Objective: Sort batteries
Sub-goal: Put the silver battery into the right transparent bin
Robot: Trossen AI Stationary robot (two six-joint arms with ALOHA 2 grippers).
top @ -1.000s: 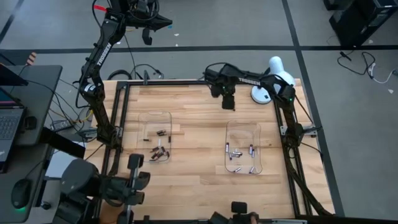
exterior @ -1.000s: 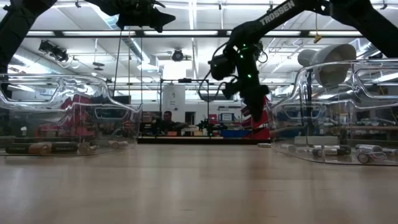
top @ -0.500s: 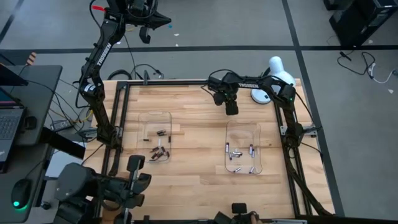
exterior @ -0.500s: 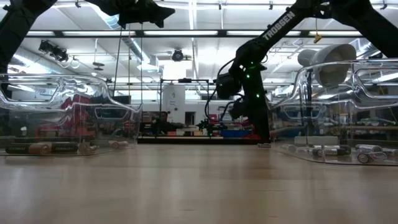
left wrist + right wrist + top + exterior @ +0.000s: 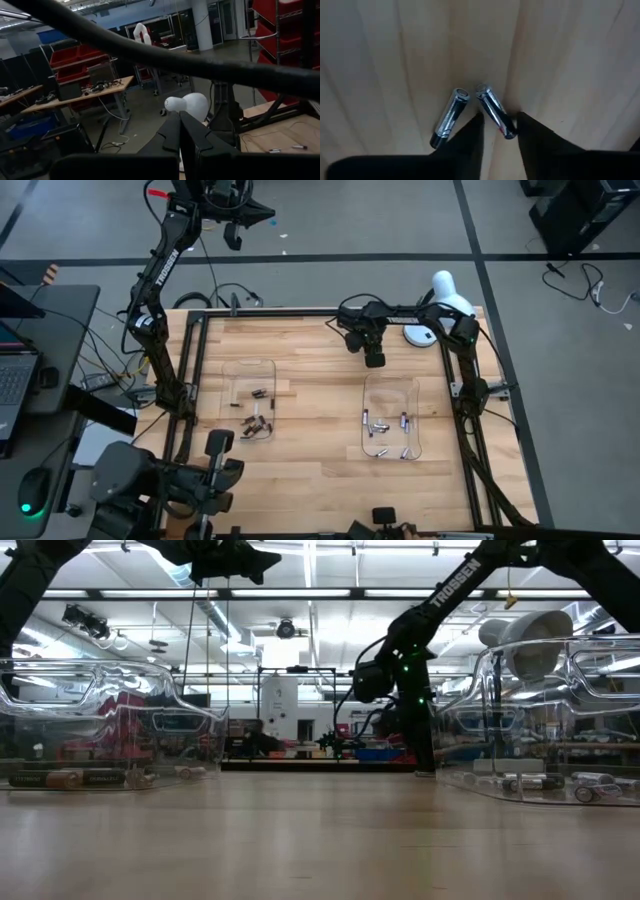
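1. Right gripper (image 5: 497,131) is down at the bare wood just beyond the far end of the right tray (image 5: 391,385), its two dark fingers (image 5: 470,137) set astride one battery (image 5: 495,111) with a narrow gap left on each side; whether they have clamped on it I cannot tell.
2. That battery lies flat on the wood between the fingertips, and a second battery (image 5: 448,118) lies just beside it, outside the left-hand finger; their far ends almost meet in a shallow V.
3. Judged from this, the step in hand is the pick-up of a loose battery from the table, before it goes into a tray.
4. Next move calls for closing squarely on the one between the fingers without nudging its neighbour, then lifting straight up and carrying it to the right tray or the left tray (image 5: 250,370), according to its kind.
5. Both trays already hold a few batteries.
6. Left gripper (image 5: 179,131) is clenched on nothing, held high and well beyond the far edge of the table (image 5: 310,350).
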